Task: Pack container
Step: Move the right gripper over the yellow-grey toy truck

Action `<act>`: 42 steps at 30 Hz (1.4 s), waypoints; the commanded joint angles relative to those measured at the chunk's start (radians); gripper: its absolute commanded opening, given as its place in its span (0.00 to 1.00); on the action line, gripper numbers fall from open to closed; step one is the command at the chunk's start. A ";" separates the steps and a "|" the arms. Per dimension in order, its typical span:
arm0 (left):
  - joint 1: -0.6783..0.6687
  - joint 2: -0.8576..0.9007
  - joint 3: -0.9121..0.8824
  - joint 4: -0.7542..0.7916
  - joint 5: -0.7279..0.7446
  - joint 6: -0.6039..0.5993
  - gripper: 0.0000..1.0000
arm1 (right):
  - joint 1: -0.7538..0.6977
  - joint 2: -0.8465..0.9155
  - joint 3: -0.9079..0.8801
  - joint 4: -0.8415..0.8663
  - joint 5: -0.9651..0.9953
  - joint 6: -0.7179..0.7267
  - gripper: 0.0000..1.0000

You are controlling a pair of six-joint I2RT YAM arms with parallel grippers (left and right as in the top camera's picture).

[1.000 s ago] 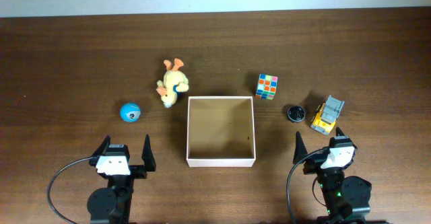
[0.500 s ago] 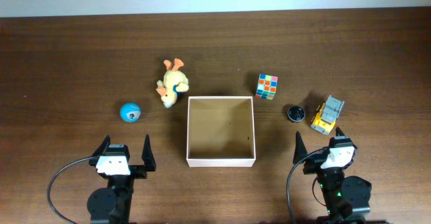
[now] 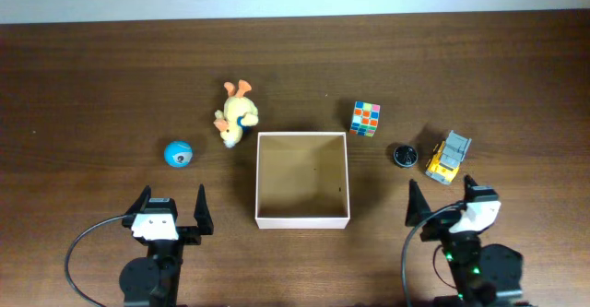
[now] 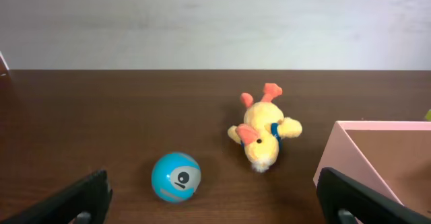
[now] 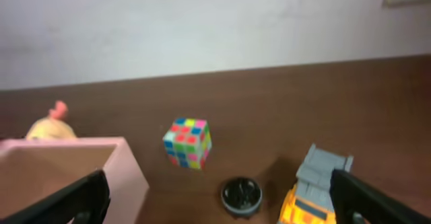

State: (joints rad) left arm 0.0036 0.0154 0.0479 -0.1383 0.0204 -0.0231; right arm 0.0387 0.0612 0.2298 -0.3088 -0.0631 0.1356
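Observation:
The container (image 3: 302,222), a square shallow box with cream walls and a tan floor, sits empty at the table's middle. A blue ball (image 3: 179,154) and a yellow plush duck (image 3: 237,113) lie to its left. A colourful cube (image 3: 365,118), a black round piece (image 3: 403,155) and a yellow-grey toy truck (image 3: 447,156) lie to its right. My left gripper (image 3: 171,199) stands open near the front edge, below the ball (image 4: 176,177). My right gripper (image 3: 441,196) is open just in front of the truck (image 5: 316,190), holding nothing.
The left wrist view shows the duck (image 4: 262,133) and a container wall (image 4: 340,160) on the right. In the right wrist view the cube (image 5: 187,142), black piece (image 5: 242,194) and container corner (image 5: 131,177) lie ahead. A pale wall bounds the table's far edge.
The right arm has shifted slightly to the right and upward. The left arm and all objects are unmoved.

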 commanded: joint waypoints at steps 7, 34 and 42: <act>0.007 -0.004 -0.012 0.003 0.014 -0.006 0.99 | -0.006 0.279 0.437 -0.271 -0.010 0.015 0.99; 0.007 -0.004 -0.012 0.003 0.014 -0.006 0.99 | -0.009 1.313 0.889 -0.482 0.023 0.076 0.99; 0.007 -0.004 -0.012 0.003 0.014 -0.006 0.99 | -0.006 1.314 0.910 -0.291 0.060 0.045 0.99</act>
State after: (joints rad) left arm 0.0032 0.0158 0.0463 -0.1379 0.0204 -0.0231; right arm 0.0349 1.3785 1.1095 -0.6422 -0.0296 0.1844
